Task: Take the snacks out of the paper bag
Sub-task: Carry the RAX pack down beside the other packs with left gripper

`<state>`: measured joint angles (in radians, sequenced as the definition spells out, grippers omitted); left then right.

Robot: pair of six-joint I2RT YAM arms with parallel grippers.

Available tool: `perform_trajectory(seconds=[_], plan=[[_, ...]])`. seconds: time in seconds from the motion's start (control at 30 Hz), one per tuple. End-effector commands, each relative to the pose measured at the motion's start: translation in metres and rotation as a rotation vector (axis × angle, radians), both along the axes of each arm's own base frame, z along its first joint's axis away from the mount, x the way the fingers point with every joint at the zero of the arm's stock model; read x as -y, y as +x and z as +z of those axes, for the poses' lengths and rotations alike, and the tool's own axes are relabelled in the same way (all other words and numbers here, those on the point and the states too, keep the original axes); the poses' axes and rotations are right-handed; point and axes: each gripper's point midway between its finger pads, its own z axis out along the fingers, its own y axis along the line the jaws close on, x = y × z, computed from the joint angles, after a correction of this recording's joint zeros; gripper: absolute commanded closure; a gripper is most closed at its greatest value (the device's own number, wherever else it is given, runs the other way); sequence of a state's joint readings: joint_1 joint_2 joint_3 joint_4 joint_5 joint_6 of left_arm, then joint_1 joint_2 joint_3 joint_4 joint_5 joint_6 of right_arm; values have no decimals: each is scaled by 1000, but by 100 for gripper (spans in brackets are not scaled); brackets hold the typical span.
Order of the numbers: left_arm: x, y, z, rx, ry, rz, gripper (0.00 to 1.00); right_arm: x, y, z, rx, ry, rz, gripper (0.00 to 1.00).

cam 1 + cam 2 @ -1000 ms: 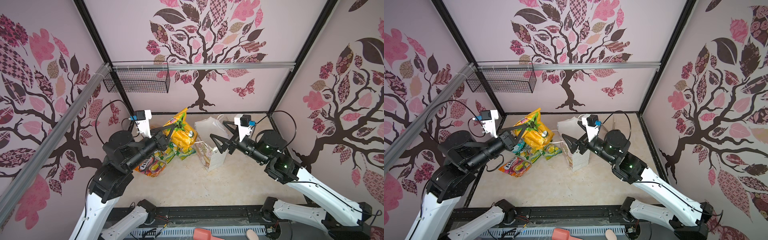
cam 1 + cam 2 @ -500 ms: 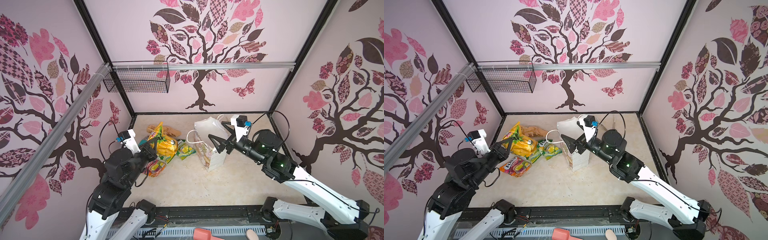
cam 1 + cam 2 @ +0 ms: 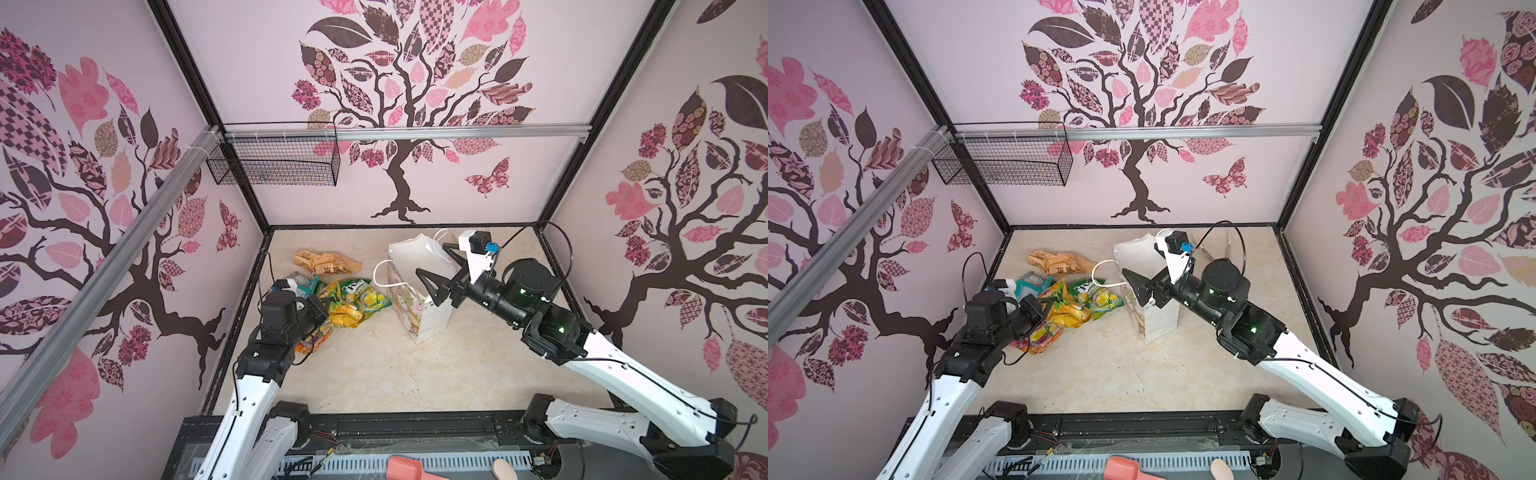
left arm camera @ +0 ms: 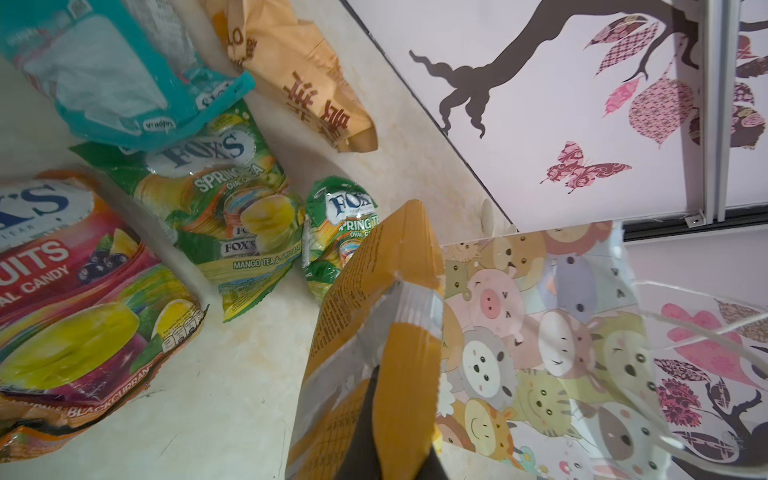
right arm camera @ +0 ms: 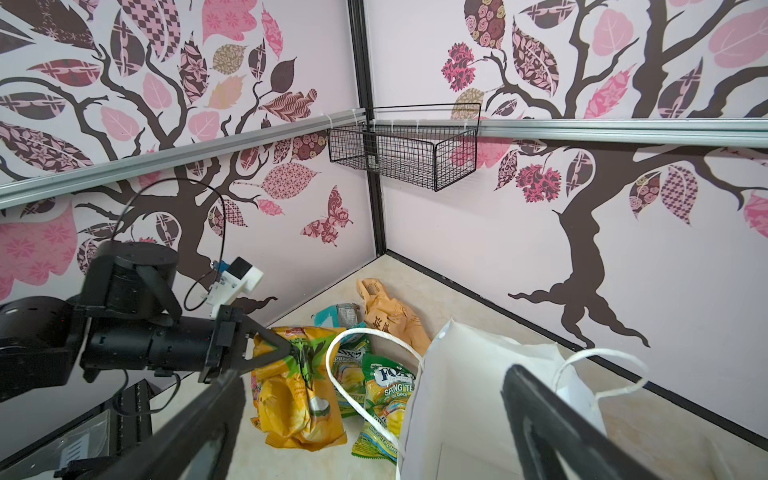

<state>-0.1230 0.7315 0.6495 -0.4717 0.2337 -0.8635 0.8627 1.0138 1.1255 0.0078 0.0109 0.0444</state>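
The white paper bag (image 3: 419, 307) stands upright mid-floor, its mouth open (image 5: 478, 374); its side shows cartoon animals (image 4: 540, 332). My left gripper (image 5: 286, 351) is shut on the top of a yellow-orange snack packet (image 3: 345, 309) (image 4: 374, 299). That packet hangs left of the bag, its lower end down among the other snacks. Beside it lie two green-and-yellow packets (image 3: 365, 293), a teal one (image 3: 305, 282), a tan-orange one (image 3: 326, 262) and a fruit-candy one (image 4: 62, 311). My right gripper (image 3: 431, 258) hovers open over the bag's mouth, holding nothing. I cannot see the bag's bottom.
A black wire basket (image 3: 274, 166) hangs from the aluminium rail at the back left corner. Walls close in the floor on three sides. A pink scoop (image 3: 405, 471) lies on the front frame. The bag's rope handles (image 5: 374, 374) stick out on both sides.
My left arm has dropped and pulled back to the left, bringing the yellow-orange packet down onto the pile. My right gripper has stayed where it was over the bag, still open.
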Motion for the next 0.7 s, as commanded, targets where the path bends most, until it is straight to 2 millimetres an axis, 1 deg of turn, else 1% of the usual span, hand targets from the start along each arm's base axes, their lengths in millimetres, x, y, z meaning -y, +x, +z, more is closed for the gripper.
perform_trajectory(seconds=[0.0, 0.1, 0.17, 0.27, 0.43, 0.53, 0.57, 0.63, 0.67], plan=[[15, 6, -12, 51, -92, -83, 100, 0, 1, 4, 4, -6, -12, 0], [17, 6, -43, 2, -86, -101, 100, -1, 2, 3, 3, -8, -13, 0], [21, 6, -59, -23, -100, -121, 100, -3, 3, 2, -1, -11, -11, 0], [27, 8, -74, -32, -136, -142, 100, -4, 4, 2, -4, -13, -9, 0], [23, 6, -99, -54, -114, -128, 100, -4, 4, 1, -9, -11, -10, 0], [20, 4, -114, -98, -76, -132, 100, -5, 5, 0, -13, -11, -9, 0], [20, 2, -119, -117, -72, -135, 95, -5, 6, 0, -15, -11, -11, 0], [20, 0, -125, -135, -70, -135, 81, -6, 6, -1, -19, -13, -9, 1], [20, -1, -127, -133, -67, -138, 73, -5, 6, 0, -18, -11, -11, 1]])
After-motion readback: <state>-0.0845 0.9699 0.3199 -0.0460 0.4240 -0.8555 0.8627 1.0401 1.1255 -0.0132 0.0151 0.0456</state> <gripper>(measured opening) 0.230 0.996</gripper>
